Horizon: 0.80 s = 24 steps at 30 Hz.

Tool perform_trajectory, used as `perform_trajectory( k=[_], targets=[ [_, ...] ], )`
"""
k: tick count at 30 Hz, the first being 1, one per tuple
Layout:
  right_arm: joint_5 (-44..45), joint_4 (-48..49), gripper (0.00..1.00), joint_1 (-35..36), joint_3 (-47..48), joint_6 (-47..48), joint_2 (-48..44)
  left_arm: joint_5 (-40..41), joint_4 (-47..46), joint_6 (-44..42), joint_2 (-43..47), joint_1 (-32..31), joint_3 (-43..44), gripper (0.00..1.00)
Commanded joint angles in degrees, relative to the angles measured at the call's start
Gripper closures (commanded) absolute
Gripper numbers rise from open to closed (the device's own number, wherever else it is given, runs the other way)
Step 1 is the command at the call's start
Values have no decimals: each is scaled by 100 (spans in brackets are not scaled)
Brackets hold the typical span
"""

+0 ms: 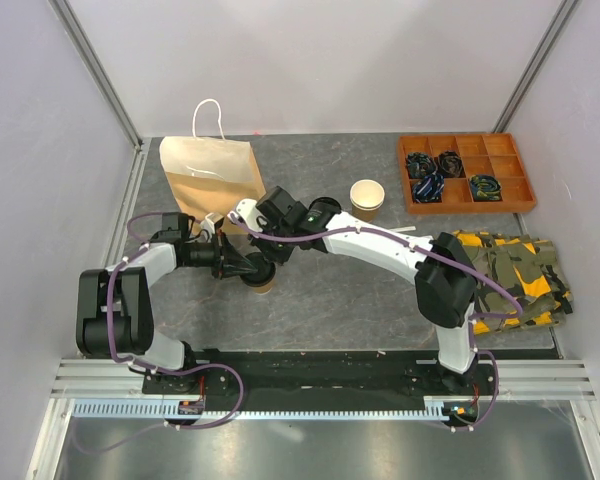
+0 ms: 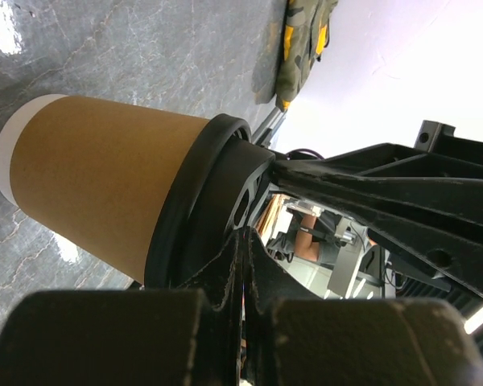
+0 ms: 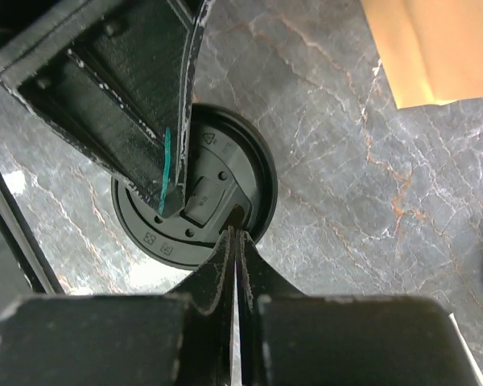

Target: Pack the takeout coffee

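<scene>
Left wrist view: we see our left gripper (image 2: 243, 241) pinched fully closed, tips against the black lid (image 2: 195, 201) of the kraft cup (image 2: 97, 181). The right gripper (image 3: 235, 233) is closed too, touching the lid's rim. The cup stands upright mid-table, lid up, long axis vertical. The paper bag (image 1: 212, 175) sits just behind, and a lidless cup (image 1: 367, 197) stands well apart.
</scene>
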<state>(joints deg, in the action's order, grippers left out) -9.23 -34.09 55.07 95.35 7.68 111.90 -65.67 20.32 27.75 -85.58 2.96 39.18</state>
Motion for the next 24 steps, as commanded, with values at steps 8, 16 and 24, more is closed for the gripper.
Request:
perform_trajectory(
  k=[8, 16, 24],
  targets=[
    [-357, -230, 97, 65, 106, -13, -158, 951, 148, -384, -240, -15, 55, 98],
    [-966, -204, 96, 276, -51, 322, -607, 986, 157, -393, -187, -6, 29, 98],
    [-764, 200, 96, 399, -175, 172, -476, 995, 174, -410, -187, -6, 28, 98]
  ],
)
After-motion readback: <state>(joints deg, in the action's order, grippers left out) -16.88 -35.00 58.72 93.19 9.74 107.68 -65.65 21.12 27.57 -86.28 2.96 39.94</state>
